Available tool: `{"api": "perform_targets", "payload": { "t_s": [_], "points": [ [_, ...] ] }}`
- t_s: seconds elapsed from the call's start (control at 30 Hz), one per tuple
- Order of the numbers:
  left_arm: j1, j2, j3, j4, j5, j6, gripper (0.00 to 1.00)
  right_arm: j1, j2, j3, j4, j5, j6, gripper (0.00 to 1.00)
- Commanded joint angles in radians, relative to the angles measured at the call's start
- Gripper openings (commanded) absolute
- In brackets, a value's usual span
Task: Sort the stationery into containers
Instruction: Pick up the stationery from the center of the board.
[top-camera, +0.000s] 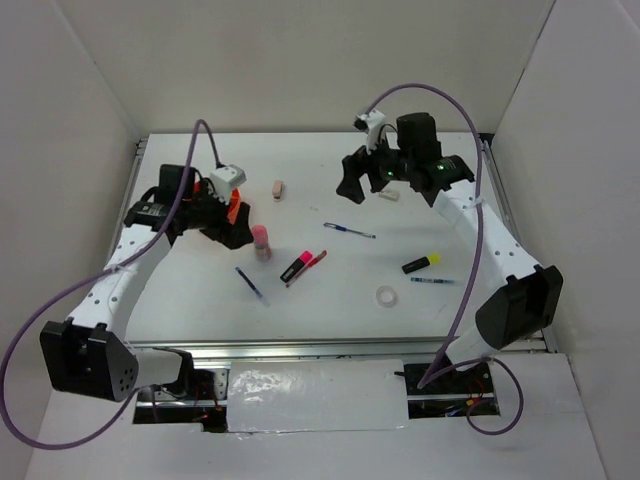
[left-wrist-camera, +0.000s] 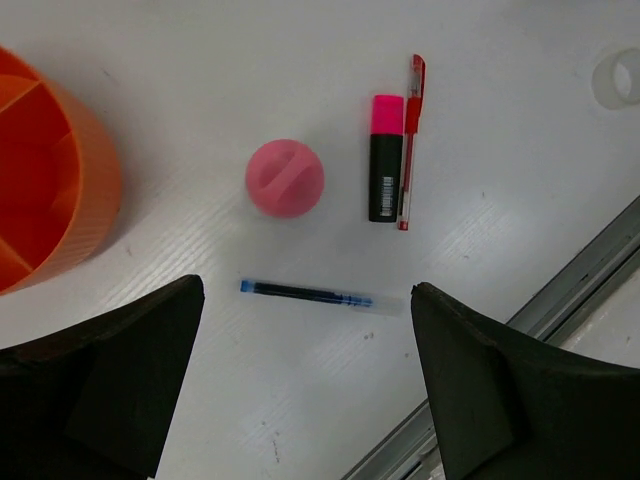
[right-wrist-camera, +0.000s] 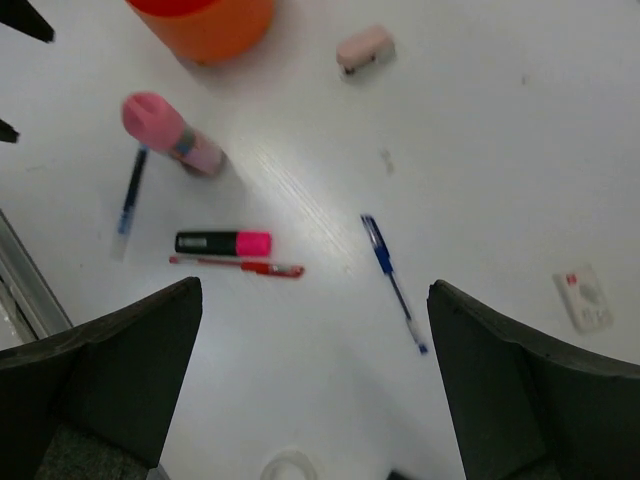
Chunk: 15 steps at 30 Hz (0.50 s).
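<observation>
White table (top-camera: 330, 165), stationery strewn all over it! The orange tub (left-wrist-camera: 50, 170) sits at the far left, dividers showing, half hidden under the left arm from above. The left gripper (left-wrist-camera: 306, 300) hovers, jaws spread wide and gripping nothing, right over a blue pen (left-wrist-camera: 305, 293). The right gripper (right-wrist-camera: 315, 300) hangs just right of the middle, also wide apart and bare. The pink-capped glue stick (left-wrist-camera: 285, 178) stands upright near the tub. The pink highlighter (left-wrist-camera: 386, 158) lies alongside the red pen (left-wrist-camera: 410, 140). The yellow-black highlighter (top-camera: 422, 263) lies to the right, with a second blue pen (top-camera: 350, 230) mid-table. The tape ring (top-camera: 387, 296) lies nearer the front. The pink mini stapler is farther back, and the white eraser (right-wrist-camera: 585, 298) lies at the right.
</observation>
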Motion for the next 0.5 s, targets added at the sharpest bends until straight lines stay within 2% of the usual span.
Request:
{"api": "perform_targets", "payload": {
  "t_s": [0.0,0.2,0.47],
  "points": [
    [-0.074,0.056,0.053,0.054,-0.123,-0.041,0.97,-0.083,-0.075,-0.097,-0.035,-0.018,0.002,1.0],
    [-0.148,0.206,0.1,0.07,-0.2,-0.049,0.92,-0.203,-0.16,-0.228,-0.032,-0.05,0.019,1.0],
    [-0.197,0.301,0.127,0.083,-0.258,-0.046,0.9,-0.234,-0.191,-0.293,-0.004,-0.06,0.039,1.0]
  ]
}}
